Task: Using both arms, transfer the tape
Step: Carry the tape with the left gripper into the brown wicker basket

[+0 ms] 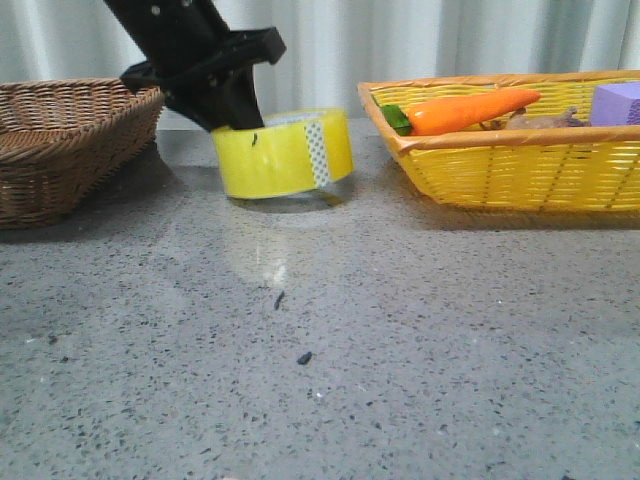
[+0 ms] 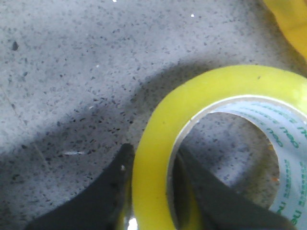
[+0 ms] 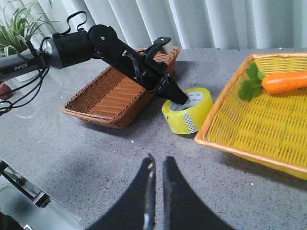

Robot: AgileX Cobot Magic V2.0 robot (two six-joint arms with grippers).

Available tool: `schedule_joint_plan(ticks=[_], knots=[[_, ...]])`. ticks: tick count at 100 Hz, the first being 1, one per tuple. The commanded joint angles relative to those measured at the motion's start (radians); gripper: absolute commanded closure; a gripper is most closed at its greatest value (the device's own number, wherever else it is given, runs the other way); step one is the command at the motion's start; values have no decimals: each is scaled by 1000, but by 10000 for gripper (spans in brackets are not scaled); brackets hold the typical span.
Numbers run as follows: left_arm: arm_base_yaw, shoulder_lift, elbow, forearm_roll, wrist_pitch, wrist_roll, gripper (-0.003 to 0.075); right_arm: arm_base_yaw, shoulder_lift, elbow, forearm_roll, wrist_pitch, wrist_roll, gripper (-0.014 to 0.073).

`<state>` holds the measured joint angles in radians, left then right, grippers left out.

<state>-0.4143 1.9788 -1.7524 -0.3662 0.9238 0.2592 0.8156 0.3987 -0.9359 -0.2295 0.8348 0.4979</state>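
The left arm (image 3: 86,43) reaches down at a slant from the robot's left side, over the brown basket (image 1: 60,140), and its pincer (image 1: 235,110) ends at the rim of the tape (image 1: 285,152). In the left wrist view the pincer (image 2: 151,191) straddles the tape's wall (image 2: 153,163), one finger (image 2: 103,196) outside the yellow band and the other inside the white core; the fingers lie right against the wall, pinching it. The right pincer (image 3: 157,191) hangs over bare desk (image 3: 96,153), well apart from the tape (image 3: 188,109), its two dark fingers nearly pressed together with only a thin slit between them and nothing held. The tape is held tilted in the left pincer, its right side raised off the grey speckled desk (image 1: 350,350), hole upward, between the brown basket on its left and the yellow basket (image 1: 520,165) on its right, just beside the latter's corner. In the yellow basket lie a carrot (image 1: 470,108) with green leaves and a purple block (image 1: 617,102) at the far right. A plant (image 3: 17,24) stands at the desk's edge behind the left arm. A white curtain (image 1: 430,40) hangs behind.
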Motion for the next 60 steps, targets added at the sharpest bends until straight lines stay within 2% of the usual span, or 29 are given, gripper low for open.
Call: schedule_joint_plan(ticks=[1, 12, 24, 33, 49, 60], knots=[[-4, -133, -99, -46, -45, -10, 741, 2, 23, -22, -23, -93, 0, 641], [13, -220, -189, -37, -39, -5, 741, 2, 24, -22, -23, -100, 0, 641], [55, -323, -251, 38, -34, -1, 741, 2, 27, -22, -23, -106, 0, 641], [102, -382, -251, 113, 6, -1, 741, 2, 29, -22, -23, -111, 0, 641], [207, -403, -244, 282, 199, -1, 741, 2, 29, -22, -23, -115, 0, 641], [280, -403, -157, 322, 201, -23, 740, 2, 29, -22, -23, -131, 0, 641]])
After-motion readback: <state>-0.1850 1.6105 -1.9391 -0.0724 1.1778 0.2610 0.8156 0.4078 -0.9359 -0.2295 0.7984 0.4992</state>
